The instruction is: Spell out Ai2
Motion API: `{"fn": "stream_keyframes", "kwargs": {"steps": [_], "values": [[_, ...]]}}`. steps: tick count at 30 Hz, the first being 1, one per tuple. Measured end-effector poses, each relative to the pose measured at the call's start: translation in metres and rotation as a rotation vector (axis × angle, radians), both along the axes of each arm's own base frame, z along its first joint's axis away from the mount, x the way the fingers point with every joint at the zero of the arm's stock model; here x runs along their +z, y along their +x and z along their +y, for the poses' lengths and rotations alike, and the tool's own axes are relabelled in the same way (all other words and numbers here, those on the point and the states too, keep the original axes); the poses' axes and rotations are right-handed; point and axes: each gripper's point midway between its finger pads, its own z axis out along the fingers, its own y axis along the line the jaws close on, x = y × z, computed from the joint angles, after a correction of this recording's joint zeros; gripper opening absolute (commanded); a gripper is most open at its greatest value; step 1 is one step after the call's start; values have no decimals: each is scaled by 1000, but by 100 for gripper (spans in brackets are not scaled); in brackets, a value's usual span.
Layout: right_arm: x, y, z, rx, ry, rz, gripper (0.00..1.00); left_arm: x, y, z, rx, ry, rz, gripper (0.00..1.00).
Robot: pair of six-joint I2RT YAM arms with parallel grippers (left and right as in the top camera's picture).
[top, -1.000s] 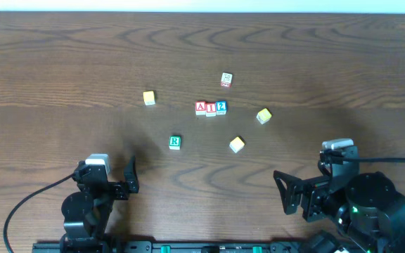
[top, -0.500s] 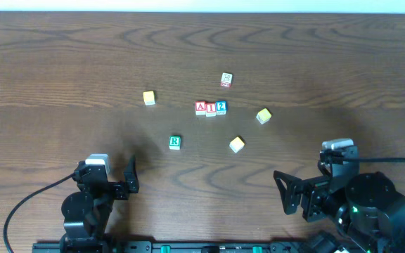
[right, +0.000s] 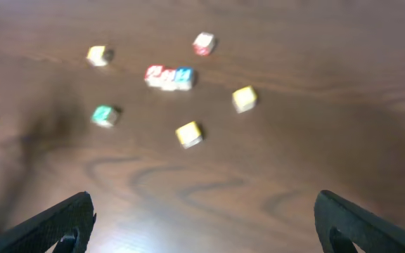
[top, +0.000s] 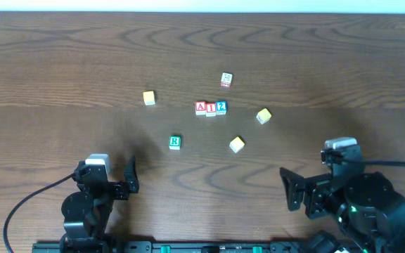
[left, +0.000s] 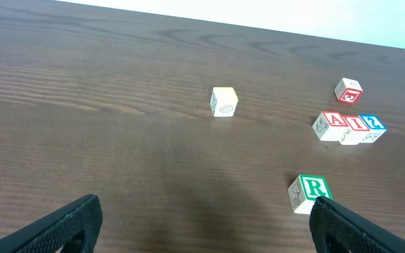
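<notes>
The red-and-blue wooden A-I-2 cube row point(top: 211, 108) is seemingly reading complete, so the left claw point(left: 202, 221) and right claw point(right: 202, 211), gaping empty at 7 and 5 o'clock, are wisely keeping clear.

A-I-2 block row point(top: 210, 107), seemingly touching
</notes>
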Motion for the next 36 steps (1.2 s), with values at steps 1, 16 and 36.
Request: {"fn": "stream_keyframes", "kwargs": {"steps": [1, 16, 36], "values": [[-4, 4, -6, -17, -27, -17, 99, 0, 0, 0, 0, 0, 0, 96], [-127, 15, -82, -335, -134, -141, 99, 1, 0, 0, 0, 0, -4, 95], [-211, 11, -76, -384, -28, -45, 100, 1, 0, 0, 0, 0, -4, 95]]}}
